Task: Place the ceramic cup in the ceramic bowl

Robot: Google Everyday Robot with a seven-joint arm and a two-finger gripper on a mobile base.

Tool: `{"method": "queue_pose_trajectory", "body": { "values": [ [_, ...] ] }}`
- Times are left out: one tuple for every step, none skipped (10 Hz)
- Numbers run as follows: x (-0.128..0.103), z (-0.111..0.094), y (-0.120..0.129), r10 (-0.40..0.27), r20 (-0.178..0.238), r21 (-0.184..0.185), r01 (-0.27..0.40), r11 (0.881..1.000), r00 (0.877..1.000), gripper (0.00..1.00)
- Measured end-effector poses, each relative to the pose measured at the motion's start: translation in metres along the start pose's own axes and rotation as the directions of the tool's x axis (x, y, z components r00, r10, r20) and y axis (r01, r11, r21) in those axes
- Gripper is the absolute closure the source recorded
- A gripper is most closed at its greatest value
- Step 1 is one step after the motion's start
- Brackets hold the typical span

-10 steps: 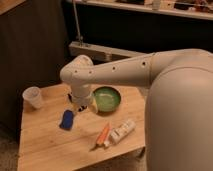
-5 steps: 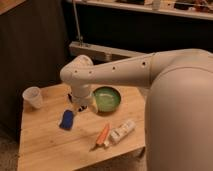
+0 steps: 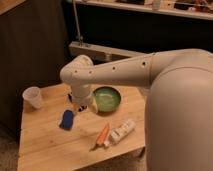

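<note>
Ceramic cup, end effector seemingly above table

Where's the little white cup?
In the camera view, the ceramic cup stands at the table's far left corner, apart from the hand, which hangs beside the ceramic bowl.

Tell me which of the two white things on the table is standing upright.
The ceramic cup, at the table's left edge, mouth up. The white package lies flat near the front edge. The gripper hangs just left of the ceramic bowl.
</note>
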Motion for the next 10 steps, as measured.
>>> {"method": "queue_pose_trajectory", "body": {
  "values": [
    [0.0, 0.0, 0.0, 0.0, 0.0, 0.0, 0.0, 1.0, 1.0, 0.35],
    [0.0, 0.0, 0.0, 0.0, 0.0, 0.0, 0.0, 1.0, 1.0, 0.35],
    [0.0, 0.0, 0.0, 0.0, 0.0, 0.0, 0.0, 1.0, 1.0, 0.35],
    [0.0, 0.0, 0.0, 0.0, 0.0, 0.0, 0.0, 1.0, 1.0, 0.35],
    [0.0, 0.0, 0.0, 0.0, 0.0, 0.0, 0.0, 1.0, 1.0, 0.35],
    [-0.001, -0.001, 0.0, -0.004, 0.002, -0.003, 0.004, 1.0, 1.0, 0.35],
    [-0.006, -0.004, 0.002, -0.019, 0.02, -0.029, 0.019, 0.999, 1.0, 0.35],
    [-0.022, -0.009, 0.006, -0.041, 0.06, -0.081, 0.045, 0.996, 0.997, 0.35],
    [-0.034, -0.013, 0.015, -0.055, 0.084, -0.113, 0.065, 0.992, 0.995, 0.35],
    [-0.047, -0.016, 0.026, -0.067, 0.105, -0.143, 0.082, 0.986, 0.992, 0.35]
  ]
}}
